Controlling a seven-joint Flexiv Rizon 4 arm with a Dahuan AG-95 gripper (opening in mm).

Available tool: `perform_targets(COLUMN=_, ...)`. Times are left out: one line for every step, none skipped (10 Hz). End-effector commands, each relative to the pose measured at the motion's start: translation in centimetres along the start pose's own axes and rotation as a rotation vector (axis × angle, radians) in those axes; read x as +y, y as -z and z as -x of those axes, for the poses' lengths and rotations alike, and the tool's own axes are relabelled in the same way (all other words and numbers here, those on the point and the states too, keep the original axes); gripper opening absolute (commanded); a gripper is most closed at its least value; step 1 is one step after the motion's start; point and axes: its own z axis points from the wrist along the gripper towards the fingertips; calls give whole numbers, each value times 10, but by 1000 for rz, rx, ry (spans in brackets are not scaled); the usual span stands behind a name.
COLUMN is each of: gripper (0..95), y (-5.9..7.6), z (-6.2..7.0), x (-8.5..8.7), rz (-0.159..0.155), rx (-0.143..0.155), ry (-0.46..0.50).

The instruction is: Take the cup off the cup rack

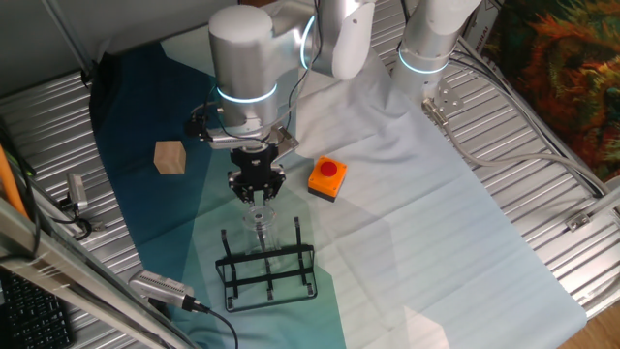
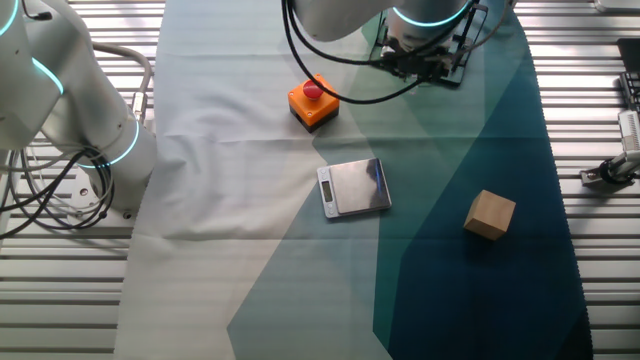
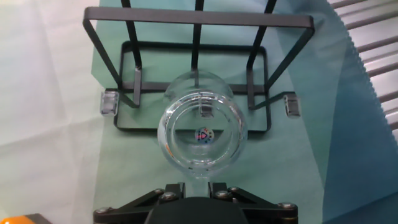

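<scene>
Fingers (image 3: 196, 188) of the arm's gripper (image 1: 256, 197) clamp the small clear glass cup (image 3: 200, 132), held in the low black wire rack (image 3: 198, 74) at twelve o'clock, among its upright prongs.

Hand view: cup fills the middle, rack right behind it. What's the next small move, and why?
Probably a short straight lift, away from the cup rack. The tool looks closed on the cup, and a prong shows through the glass, so the cup may not be clear yet. Moving sideways now might snag it.
</scene>
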Motion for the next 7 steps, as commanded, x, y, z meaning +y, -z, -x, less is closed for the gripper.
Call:
perform_targets(gripper=190, y=0, z=1, x=0, rz=-5, rx=-17, ry=12)
perform_targets(gripper=190, y=1, z=1, x=-1, rz=-8, rx=-21, ry=13)
perform_targets(gripper=190, y=1, z=2, x=-1, rz=-8, rx=-25, ry=14)
perform_targets(gripper=190, y=1, z=2, x=-1, rz=-10, rx=-31, ry=15)
perform_targets(gripper=190, y=1, z=2, x=-1, rz=-13, rx=-34, ry=17)
perform_targets(gripper=190, y=1, z=2, x=-1, rz=-15, rx=-39, ry=17)
perform_targets(gripper=190, y=1, z=2, x=-1, rz=-20, rx=-50, ry=16)
